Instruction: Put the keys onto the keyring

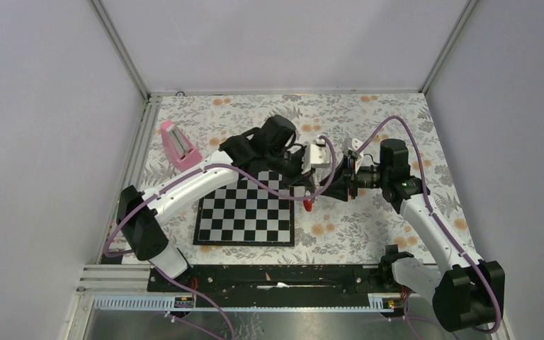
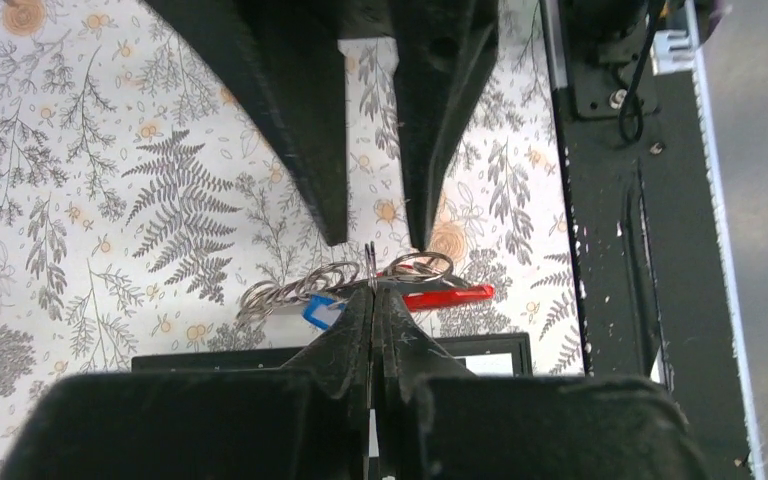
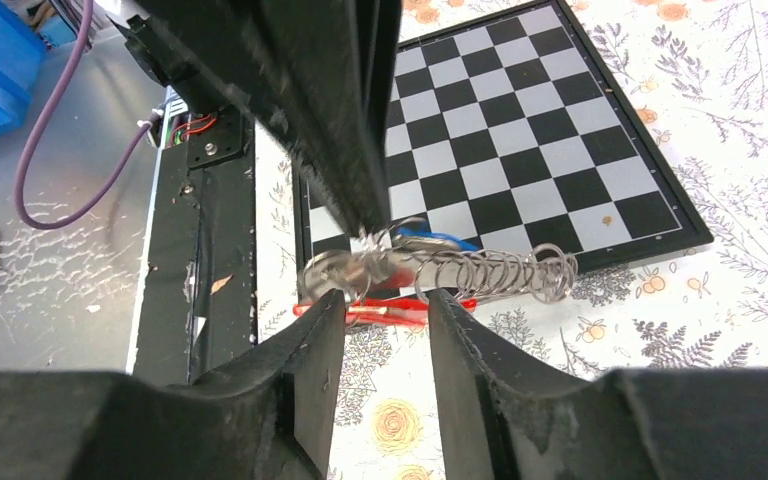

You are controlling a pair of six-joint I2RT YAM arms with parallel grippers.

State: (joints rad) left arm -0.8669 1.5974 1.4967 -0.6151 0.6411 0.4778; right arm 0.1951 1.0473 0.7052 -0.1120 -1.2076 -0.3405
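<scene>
Two arms rise from the bases at the bottom of the top view. The left arm [image 1: 184, 185] bends up from the lower left and reaches over the chessboard [image 1: 244, 212] toward the centre. The right arm [image 1: 432, 227] climbs from the lower right and turns its wrist leftward, so both sets of fingers meet nose to nose just past the board's upper right corner, above the flowered tabletop [image 1: 368, 234]. There is one keyring and there are two keys, one red-tagged and one blue-tagged. In the left wrist view, the left gripper [image 2: 375, 295] comes up from the bottom of the frame with its fingers pressed flat together, nipping the thin wire of the keyring [image 3: 460, 272], a small metal ring joined to a length of coiled wire. The red key [image 2: 450, 296] lies level just right of those closed tips, and the blue key [image 2: 318, 312] sits just left of them under the coil. Whether either key is threaded on the ring cannot be told. In the right wrist view, the right gripper [image 3: 387, 300] has its fingers spread apart and grips nothing. The red tag lies across the gap at their tips, with the ring just beyond and the coil running off to the right of the frame. From above, the red tag hangs below the meeting fingers, off the tabletop. One pink wedge block [image 1: 178, 145] stands farther back at upper left, well apart from the rest.
</scene>
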